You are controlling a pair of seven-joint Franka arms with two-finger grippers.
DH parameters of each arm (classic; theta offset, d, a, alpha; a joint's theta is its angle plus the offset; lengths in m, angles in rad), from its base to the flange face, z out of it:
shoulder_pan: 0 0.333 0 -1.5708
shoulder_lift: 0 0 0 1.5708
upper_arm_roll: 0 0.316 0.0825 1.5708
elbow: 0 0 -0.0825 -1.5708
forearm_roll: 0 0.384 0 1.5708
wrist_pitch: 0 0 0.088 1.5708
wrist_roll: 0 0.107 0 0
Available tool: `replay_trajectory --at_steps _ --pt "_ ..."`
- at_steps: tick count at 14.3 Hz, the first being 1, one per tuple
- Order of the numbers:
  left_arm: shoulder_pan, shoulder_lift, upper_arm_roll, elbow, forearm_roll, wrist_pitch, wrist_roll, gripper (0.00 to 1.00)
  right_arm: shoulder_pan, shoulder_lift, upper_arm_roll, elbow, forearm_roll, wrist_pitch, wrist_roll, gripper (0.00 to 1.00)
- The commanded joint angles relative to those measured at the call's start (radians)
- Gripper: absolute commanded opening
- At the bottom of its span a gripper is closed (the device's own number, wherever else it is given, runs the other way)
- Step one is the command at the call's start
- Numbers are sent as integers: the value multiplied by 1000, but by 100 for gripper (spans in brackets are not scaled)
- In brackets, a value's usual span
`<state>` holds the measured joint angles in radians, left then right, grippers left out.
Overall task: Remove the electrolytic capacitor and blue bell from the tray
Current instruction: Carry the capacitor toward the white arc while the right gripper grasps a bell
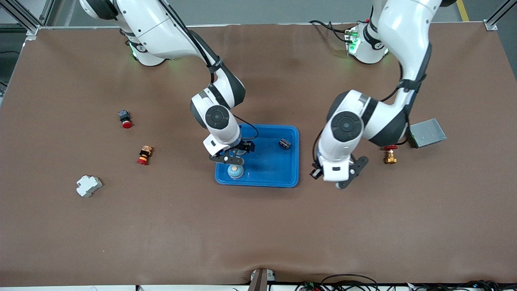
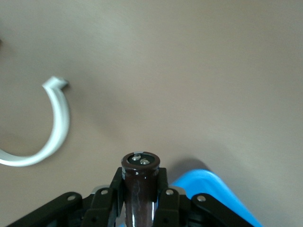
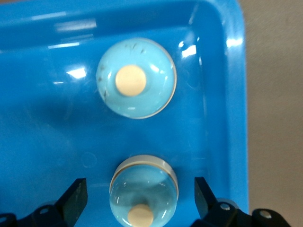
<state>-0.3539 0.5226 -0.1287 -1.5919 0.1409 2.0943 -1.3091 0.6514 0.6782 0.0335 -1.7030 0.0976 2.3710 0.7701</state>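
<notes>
Half done: left gripper (image 1: 338,184) clenched on the electrolytic capacitor (image 2: 140,189) over bare bench (image 1: 258,226) outside the tray (image 1: 278,178); right gripper (image 1: 233,158) fingers spread over the blue bell (image 1: 235,171) midway along the tray's side, not lifted yet.

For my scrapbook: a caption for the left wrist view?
Left gripper shut on the electrolytic capacitor above the brown table.

Brown-covered table (image 1: 258,226), aluminium frame posts (image 1: 24,16) at corners

A grey metal box (image 1: 427,133) and brass red-handled valve (image 1: 390,155) are sitting toward the left arm's end; two red pushbuttons (image 1: 125,119) (image 1: 144,155) and a white plastic breaker (image 1: 88,185) are lying toward the right arm's.
</notes>
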Motion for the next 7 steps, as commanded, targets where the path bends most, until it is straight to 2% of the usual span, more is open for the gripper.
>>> replay_trajectory --at_steps 1,7 --pt "48 -127 -9 -173 6 7 62 0 14 23 -6 20 17 1 -2 100" --pt "167 -217 -6 -358 17 15 223 0 25 34 -6 16 17 11 -2 100"
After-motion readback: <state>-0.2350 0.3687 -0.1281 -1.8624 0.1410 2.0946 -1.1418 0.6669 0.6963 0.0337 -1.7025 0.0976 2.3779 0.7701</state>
